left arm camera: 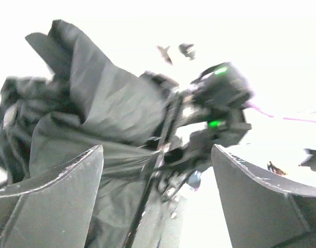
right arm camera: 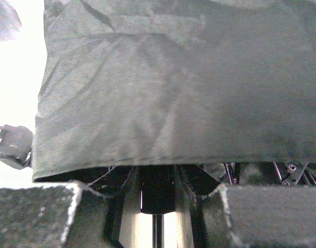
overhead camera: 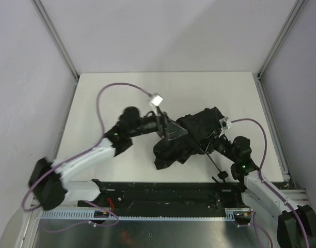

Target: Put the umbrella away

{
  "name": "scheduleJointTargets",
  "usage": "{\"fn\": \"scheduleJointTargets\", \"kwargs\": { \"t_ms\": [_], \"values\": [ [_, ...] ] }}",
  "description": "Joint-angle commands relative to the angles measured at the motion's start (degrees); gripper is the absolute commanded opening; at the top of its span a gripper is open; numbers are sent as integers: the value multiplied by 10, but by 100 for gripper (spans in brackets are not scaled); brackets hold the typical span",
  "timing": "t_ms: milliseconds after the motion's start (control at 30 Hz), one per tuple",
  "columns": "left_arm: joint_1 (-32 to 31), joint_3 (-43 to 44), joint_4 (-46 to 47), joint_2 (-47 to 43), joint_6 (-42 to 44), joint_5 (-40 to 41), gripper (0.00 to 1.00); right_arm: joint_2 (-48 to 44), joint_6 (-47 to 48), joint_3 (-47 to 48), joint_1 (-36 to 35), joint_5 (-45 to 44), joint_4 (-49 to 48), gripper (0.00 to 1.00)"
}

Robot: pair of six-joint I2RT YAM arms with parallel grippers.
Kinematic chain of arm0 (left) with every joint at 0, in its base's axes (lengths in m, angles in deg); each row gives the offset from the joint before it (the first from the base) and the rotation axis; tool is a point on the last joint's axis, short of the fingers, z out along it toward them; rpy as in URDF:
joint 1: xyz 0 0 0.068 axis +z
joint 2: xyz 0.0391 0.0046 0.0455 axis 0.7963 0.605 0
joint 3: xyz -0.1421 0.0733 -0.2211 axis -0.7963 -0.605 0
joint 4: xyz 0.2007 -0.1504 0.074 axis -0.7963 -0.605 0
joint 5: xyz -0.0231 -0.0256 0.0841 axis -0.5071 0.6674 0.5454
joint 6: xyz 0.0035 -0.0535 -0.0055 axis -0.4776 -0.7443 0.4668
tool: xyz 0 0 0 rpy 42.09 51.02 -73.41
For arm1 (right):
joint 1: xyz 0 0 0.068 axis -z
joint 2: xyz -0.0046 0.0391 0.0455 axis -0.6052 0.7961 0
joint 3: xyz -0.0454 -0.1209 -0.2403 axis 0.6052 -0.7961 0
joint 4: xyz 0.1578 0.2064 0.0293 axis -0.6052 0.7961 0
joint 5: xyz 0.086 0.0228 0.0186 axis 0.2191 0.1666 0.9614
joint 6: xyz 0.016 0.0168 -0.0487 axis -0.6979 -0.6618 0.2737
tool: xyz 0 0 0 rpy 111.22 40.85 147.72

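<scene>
Only the left gripper [overhead camera: 166, 130] gapes, at the crumpled canopy [overhead camera: 171, 152] of the umbrella [overhead camera: 191, 132], lying mid-way across the table [overhead camera: 122, 98]; right gripper [overhead camera: 214, 143] nearly closed, clamped on its shaft [overhead camera: 212, 163]. To collapse it well, I'd pinch the bare shaft squarely, keeping loose cloth out from between the fingers [right arm camera: 34, 217]

I count one umbrella [overhead camera: 184, 139] with one thin shaft [overhead camera: 211, 159] and one knob handle [overhead camera: 221, 176]. There is one table [overhead camera: 122, 93]. I have two arms, so two grippers: the left gripper [overhead camera: 167, 130] and the right gripper [overhead camera: 214, 143], each showing two fingers in its wrist view. Two purple cables: the left cable [overhead camera: 102, 101] and the right cable [overhead camera: 262, 135].
</scene>
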Motion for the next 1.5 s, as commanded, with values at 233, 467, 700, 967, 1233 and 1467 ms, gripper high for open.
{"fn": "scheduleJointTargets", "kwargs": {
  "t_ms": [233,467,700,967,1233,1467],
  "values": [
    [100,-124,9,-395,-24,47,84,23,-43,95,19,225,-266,0],
    [102,-192,39,-458,-25,10,63,50,-138,126,21,293,-393,0],
    [86,-193,64,-415,-50,-82,58,69,-171,141,21,296,-410,0],
    [18,-162,104,-327,-42,-62,54,67,-173,142,11,291,-400,0],
    [8,-58,115,-232,0,-16,1,56,-150,142,-20,298,-359,0],
    [9,-44,117,-224,-22,1,7,48,-143,142,-32,294,-343,0]
  ]
}}
